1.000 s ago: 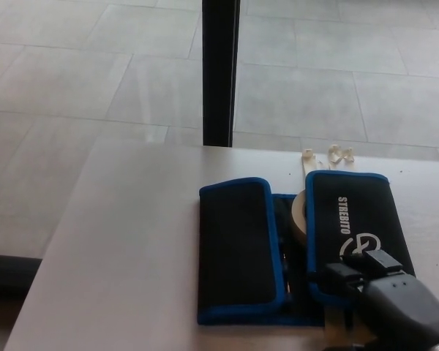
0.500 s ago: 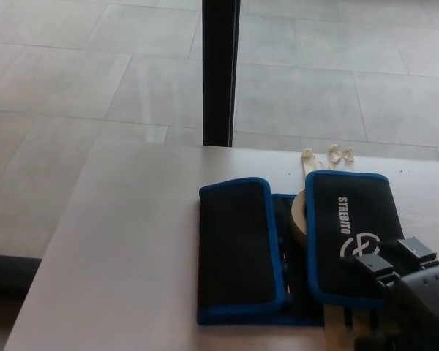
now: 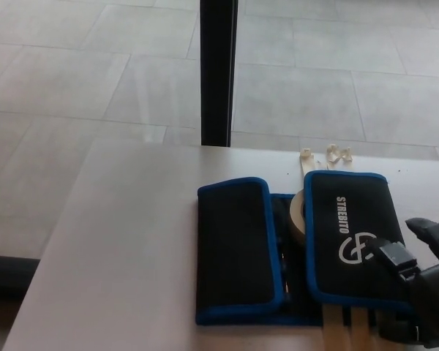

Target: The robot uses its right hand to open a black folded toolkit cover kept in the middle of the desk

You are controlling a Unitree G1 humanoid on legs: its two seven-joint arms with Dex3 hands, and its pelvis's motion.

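Lying in the middle of the pale wooden desk [image 3: 132,241], the black fabric toolkit cover with blue piping [image 3: 300,248] had its two side flaps folded inward, their long edges running away from the robot. The right flap with the white logo [image 3: 351,238] sat nearest the robot's black right hand [image 3: 417,274], which came in from the lower right corner. The fingers [image 3: 395,256] were spread apart and gripped nothing; the nearer one seemed to rest at that flap's right edge, though contact could not be confirmed from this angle. The flap's free inner edge lay to the left of the fingers, beside a pale roll of tape [image 3: 298,217] tucked in the central gap. The left hand did not show.
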